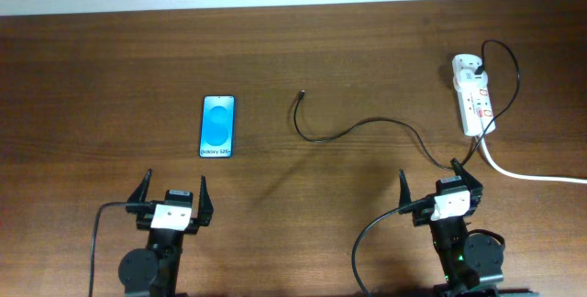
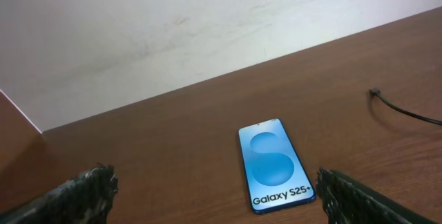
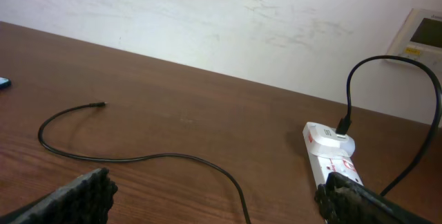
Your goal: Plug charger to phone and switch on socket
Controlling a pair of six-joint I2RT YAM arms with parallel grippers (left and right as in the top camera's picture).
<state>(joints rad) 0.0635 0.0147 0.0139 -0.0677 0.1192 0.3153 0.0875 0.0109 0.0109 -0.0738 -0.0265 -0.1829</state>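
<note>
The phone [image 1: 217, 126] lies flat on the wooden table with its blue screen lit, and shows in the left wrist view [image 2: 275, 165], its "Galaxy S25+" end towards me. The charger cable [image 1: 353, 130] runs across the table from a white adapter on the socket [image 1: 474, 94]; its free plug [image 1: 300, 96] lies right of the phone. In the right wrist view the cable [image 3: 138, 158] and the socket [image 3: 330, 156] both show. My left gripper [image 1: 171, 192] is open and empty near the table's front, below the phone. My right gripper [image 1: 441, 179] is open and empty, near the socket's lower end.
A thick white cord [image 1: 532, 175] leaves the socket towards the right edge. A pale wall borders the table's far side. A white wall panel [image 3: 420, 36] shows at the right wrist view's upper right.
</note>
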